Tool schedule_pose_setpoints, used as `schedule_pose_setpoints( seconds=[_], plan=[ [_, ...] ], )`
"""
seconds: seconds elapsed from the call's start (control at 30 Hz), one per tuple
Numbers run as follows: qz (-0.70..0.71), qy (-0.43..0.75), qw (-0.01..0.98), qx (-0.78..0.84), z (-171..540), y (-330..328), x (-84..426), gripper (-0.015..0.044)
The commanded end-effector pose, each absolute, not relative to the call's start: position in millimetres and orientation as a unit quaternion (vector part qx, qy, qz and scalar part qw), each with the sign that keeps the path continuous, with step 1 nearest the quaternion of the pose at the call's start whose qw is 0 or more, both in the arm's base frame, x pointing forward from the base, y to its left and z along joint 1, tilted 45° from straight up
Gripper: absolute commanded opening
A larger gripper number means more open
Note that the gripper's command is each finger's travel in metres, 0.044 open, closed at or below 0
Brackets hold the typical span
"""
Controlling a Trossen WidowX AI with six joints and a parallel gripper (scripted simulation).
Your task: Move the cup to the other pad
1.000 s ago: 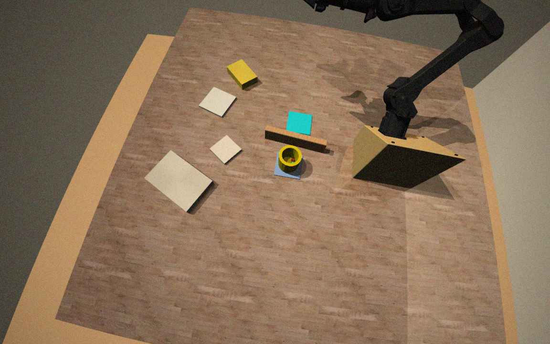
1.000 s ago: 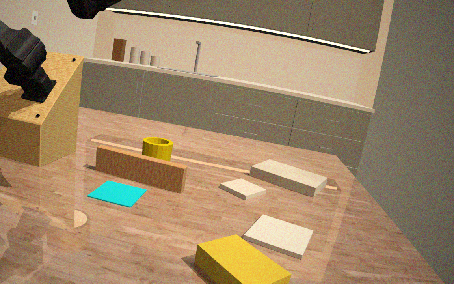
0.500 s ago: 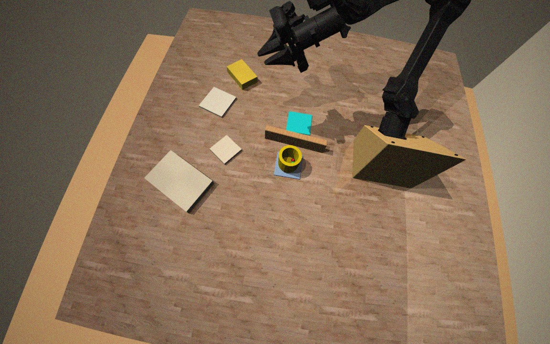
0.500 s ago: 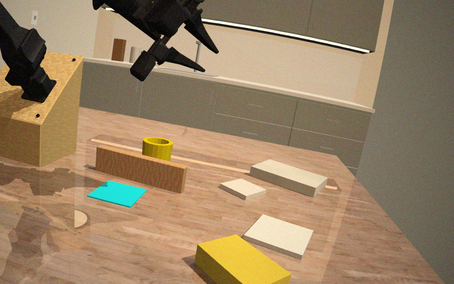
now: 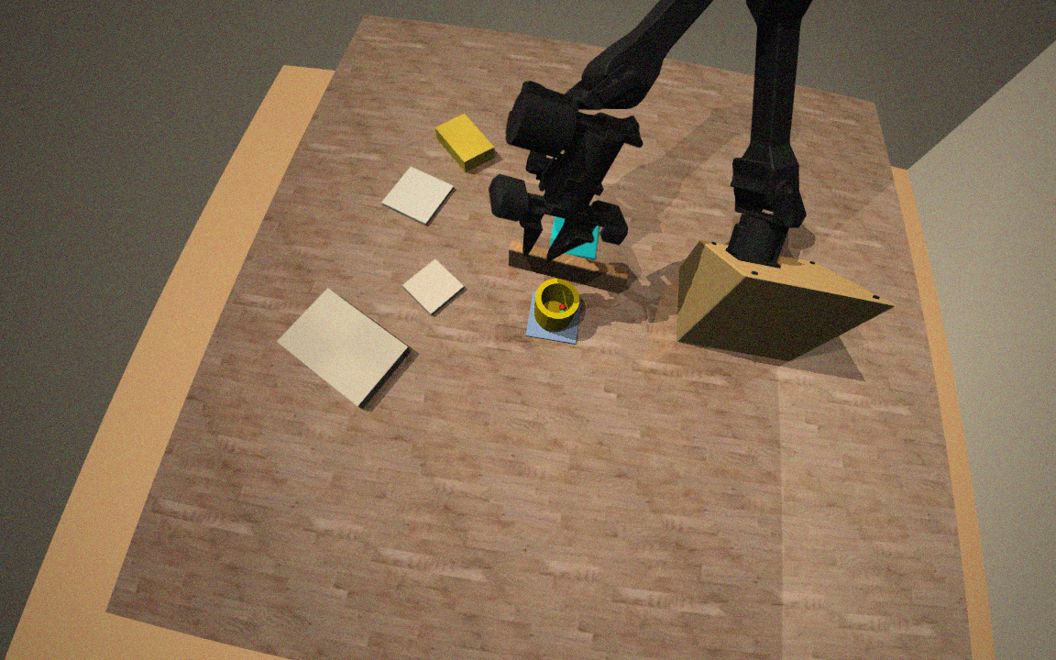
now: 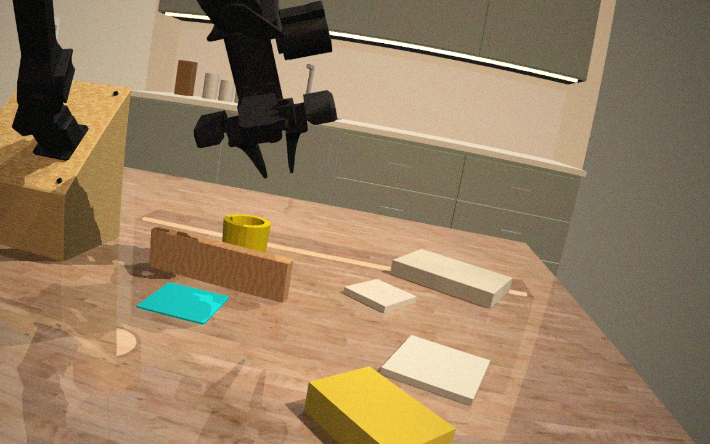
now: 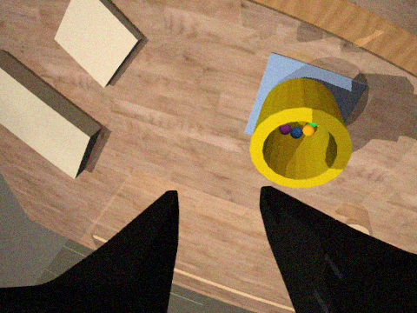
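Observation:
The yellow cup (image 5: 544,320) (image 6: 246,235) (image 7: 301,97) stands upright on the blue pad (image 5: 566,336) (image 7: 280,65). Several small marbles (image 7: 296,132) lie inside it. The cyan pad (image 5: 588,245) (image 6: 177,303) is bare, on the other side of the wooden barrier; in the top view the gripper partly covers it. My gripper (image 5: 538,256) (image 6: 278,174) (image 7: 219,198) is partly open with nothing between its fingers. It hangs above the height of the cup and barrier, pointing down. In the wrist view the cup is up and to the right of the fingertips.
The upright wooden barrier (image 5: 591,272) (image 6: 219,264) (image 7: 339,22) stands between the pads. A large cream block (image 5: 342,346) (image 6: 450,277), two cream tiles (image 5: 433,287) (image 5: 418,194) and a yellow block (image 5: 465,139) (image 6: 376,402) lie to one side. The arm's wooden base (image 5: 778,311) (image 6: 31,219) stands opposite.

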State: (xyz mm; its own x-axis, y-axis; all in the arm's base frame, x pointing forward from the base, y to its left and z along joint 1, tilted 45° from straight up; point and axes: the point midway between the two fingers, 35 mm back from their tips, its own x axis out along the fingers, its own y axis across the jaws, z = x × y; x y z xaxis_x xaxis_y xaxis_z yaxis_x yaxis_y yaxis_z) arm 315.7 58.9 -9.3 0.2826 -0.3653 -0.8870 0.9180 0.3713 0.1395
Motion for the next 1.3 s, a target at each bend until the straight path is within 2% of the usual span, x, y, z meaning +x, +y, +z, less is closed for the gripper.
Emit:
schedule_pose_setpoints(
  seconds=[0.0, 0.1, 1.27],
  plan=[
    [-0.609, 0.317, 0.665, 0.296, -61.7, 52.7, 266.1, 0.0166],
    [-0.643, 0.276, 0.658, 0.278, -68.6, 45.7, 251.9, 0.0166],
    [-0.643, 0.276, 0.658, 0.278, -95.6, 22.6, 253.9, 0.0166]
  ],
)
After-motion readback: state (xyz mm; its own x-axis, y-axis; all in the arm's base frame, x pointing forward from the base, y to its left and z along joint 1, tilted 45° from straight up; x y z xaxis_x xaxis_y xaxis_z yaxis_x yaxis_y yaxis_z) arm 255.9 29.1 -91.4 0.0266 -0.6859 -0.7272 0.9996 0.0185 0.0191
